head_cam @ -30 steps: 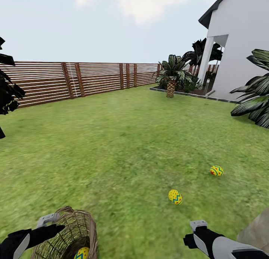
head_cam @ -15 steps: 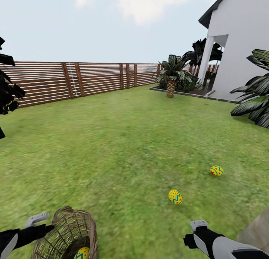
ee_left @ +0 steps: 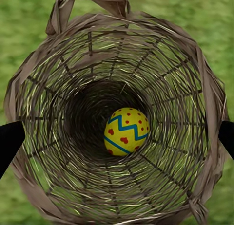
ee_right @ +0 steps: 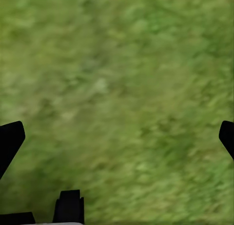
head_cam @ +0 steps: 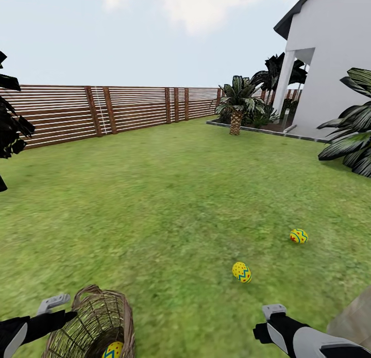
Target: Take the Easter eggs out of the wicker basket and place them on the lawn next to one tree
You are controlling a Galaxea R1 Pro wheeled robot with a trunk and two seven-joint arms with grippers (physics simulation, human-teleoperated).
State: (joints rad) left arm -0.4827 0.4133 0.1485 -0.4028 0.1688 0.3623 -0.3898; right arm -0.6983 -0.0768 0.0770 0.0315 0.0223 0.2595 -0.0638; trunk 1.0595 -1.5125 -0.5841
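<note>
The wicker basket (head_cam: pixel 100 324) sits on the lawn (head_cam: pixel 170 203) at the bottom left, with one yellow Easter egg (head_cam: pixel 113 350) inside. Two more eggs lie on the grass, one nearer (head_cam: pixel 241 272) and one farther right (head_cam: pixel 298 236). My left gripper (head_cam: pixel 64 315) hangs over the basket's mouth. In the left wrist view the gripper (ee_left: pixel 118 140) is open and faces the basket's mouth (ee_left: pixel 204 88), the egg (ee_left: pixel 126 131) lying deep within. My right gripper (head_cam: pixel 263 331) is low at the right, open (ee_right: pixel 118 140) over bare grass.
A brown slatted fence (head_cam: pixel 103 110) bounds the far side. A white house (head_cam: pixel 330 64) with palm-like plants (head_cam: pixel 237 102) stands at the back right. A grey-brown shape (head_cam: pixel 355 314) fills the lower right corner; I cannot tell whether it is a tree trunk.
My left arm drew back to the left. The eggs, the basket and the right arm have stayed put.
</note>
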